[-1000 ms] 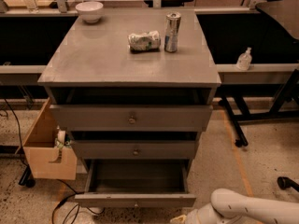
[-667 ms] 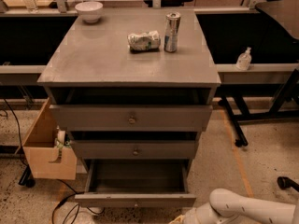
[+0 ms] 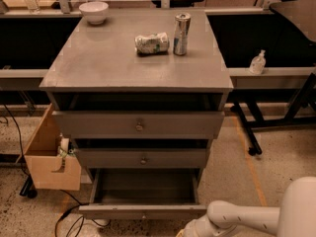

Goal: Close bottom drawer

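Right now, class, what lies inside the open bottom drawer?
The bottom drawer shows a bare grey floor with nothing on it. Its rear part is covered by the middle drawer above. The gripper sits at the picture's bottom edge, near the drawer's front panel.

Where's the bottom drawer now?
Lowest centre of the camera view: the bottom drawer stands pulled out beneath the middle drawer; the pincer is near its front's right end.
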Available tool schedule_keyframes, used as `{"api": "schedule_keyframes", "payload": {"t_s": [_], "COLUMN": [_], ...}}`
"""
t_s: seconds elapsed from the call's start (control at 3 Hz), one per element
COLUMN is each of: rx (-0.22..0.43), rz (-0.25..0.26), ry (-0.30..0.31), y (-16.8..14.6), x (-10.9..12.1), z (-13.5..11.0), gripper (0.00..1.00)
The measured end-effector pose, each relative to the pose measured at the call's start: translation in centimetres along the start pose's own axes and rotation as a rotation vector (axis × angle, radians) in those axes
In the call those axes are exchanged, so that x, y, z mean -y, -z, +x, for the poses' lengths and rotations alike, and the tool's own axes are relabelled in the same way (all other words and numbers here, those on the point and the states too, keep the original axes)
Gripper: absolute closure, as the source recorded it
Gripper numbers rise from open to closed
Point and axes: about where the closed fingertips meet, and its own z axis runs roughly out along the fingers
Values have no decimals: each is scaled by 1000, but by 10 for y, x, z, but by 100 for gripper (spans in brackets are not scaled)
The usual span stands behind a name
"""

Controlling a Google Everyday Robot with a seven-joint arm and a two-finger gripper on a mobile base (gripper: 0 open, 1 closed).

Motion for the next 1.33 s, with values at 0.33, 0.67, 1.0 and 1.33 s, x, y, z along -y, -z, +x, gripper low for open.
{"api": "schedule_keyframes", "payload": {"t_s": [0.33,0.67,1.0,1.33], "rx": [-31,-33,-22,-16], "rz": [89,168,223,251], "ry": [-3,6,24,48], "y": [-24,-33,-34,-34], "x": [29,57,86,109], "z": [7,7,1,-7], "gripper": [100,100,100,100]}}
